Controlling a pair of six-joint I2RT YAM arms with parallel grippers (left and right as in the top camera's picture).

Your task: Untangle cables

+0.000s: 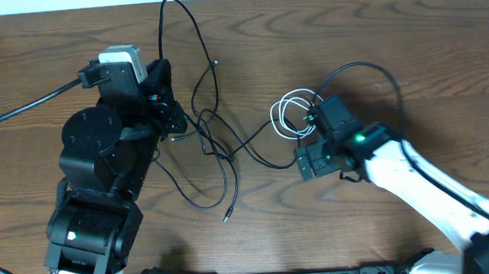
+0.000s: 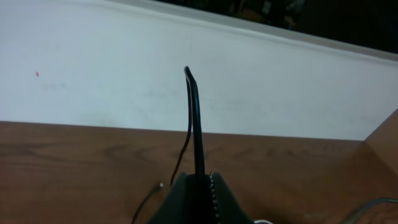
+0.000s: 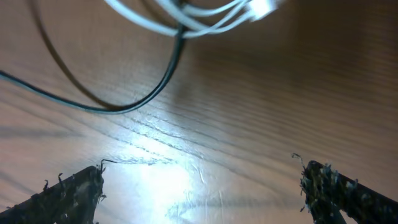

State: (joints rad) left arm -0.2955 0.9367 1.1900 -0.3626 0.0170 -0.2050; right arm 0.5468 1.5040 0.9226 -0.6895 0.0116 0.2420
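**Left gripper pins a black cable; right hangs open by the white one**

The left gripper (image 2: 202,186) is clenched on a black cable (image 2: 196,118), which stands up from between its shut jaws and bends over at the top. Seen from overhead, this gripper sits at the left edge of the tangle. The pinch looks meant to anchor one strand while the rest is worked loose.

The black cables (image 1: 215,148) sprawl over the middle of the table (image 1: 409,22). A tall loop reaches toward the far edge, several strands cross close to the left gripper, and one loose end (image 1: 226,216) lies toward the near side. From the crossing a black strand runs right to the white cable (image 1: 288,117), coiled small right of centre. The right wrist view shows black meeting white there, but whether it passes under or through the loops cannot be told.

The right gripper (image 3: 199,193) is released, jaws spread wide and holding nothing, low over bare wood near the white cable. That placement suggests it is lined up to take the white cable or the strand beside it. Judging by the crossings, little is untangled yet. The next grasp calls for catching one thin strand without dragging the others.
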